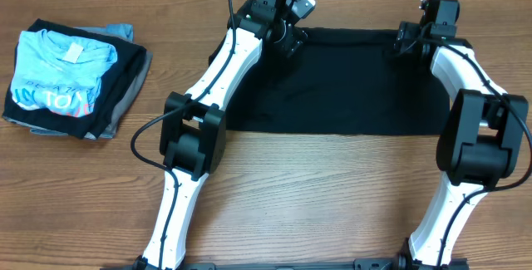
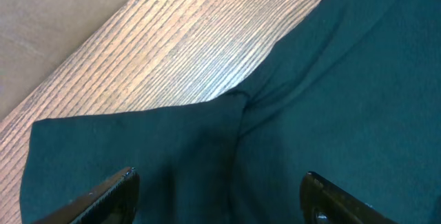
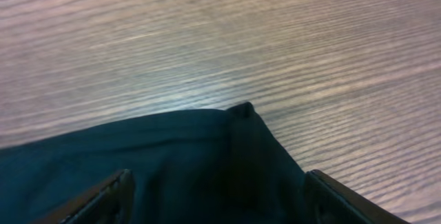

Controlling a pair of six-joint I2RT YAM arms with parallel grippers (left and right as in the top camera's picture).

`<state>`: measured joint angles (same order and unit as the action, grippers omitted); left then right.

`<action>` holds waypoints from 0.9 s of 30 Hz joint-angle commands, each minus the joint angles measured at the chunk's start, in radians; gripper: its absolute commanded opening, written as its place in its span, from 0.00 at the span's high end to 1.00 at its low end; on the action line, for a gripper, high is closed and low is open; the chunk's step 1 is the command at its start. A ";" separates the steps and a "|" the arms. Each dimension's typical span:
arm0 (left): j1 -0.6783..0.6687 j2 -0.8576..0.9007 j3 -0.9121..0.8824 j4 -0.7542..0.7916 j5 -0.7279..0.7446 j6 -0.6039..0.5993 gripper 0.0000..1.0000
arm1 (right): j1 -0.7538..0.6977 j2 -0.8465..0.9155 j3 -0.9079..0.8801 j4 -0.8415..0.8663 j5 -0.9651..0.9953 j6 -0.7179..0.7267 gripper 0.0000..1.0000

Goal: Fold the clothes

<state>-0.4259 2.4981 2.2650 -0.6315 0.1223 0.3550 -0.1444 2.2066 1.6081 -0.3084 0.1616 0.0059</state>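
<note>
The shirt (image 1: pixel 349 87) lies flat mid-desk (image 1: pixel 316 187), a dark rectangle. Over its far corners hang the left pincer (image 1: pixel 293 44) and the right pincer (image 1: pixel 406 39), both spread with fabric beneath. Wood shows beyond every edge, and a folded stack (image 1: pixel 71 79) lies well left.

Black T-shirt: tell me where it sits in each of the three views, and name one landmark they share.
Overhead: the black T-shirt lies spread flat at top centre.
Left wrist: the black T-shirt fills the bottom and right, with a sleeve reaching left.
Right wrist: the black T-shirt covers the bottom left and centre, one corner pointing up.
Shared landmark: the wood-grain table, bare beside the fabric in every view.
</note>
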 commanded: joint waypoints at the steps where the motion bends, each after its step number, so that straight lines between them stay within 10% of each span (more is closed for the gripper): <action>1: -0.004 -0.016 -0.006 -0.008 -0.002 0.011 0.22 | -0.006 0.045 -0.004 0.005 0.021 0.025 0.32; 17: -0.004 -0.016 -0.034 0.058 -0.003 0.021 0.20 | -0.007 0.046 -0.004 0.024 0.021 0.025 0.96; 27: -0.005 -0.015 -0.067 0.061 0.000 0.047 0.23 | -0.007 0.046 -0.004 0.023 0.021 0.025 0.96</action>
<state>-0.4259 2.4981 2.2303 -0.5728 0.1226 0.3569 -0.1490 2.2547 1.6081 -0.2916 0.1730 0.0269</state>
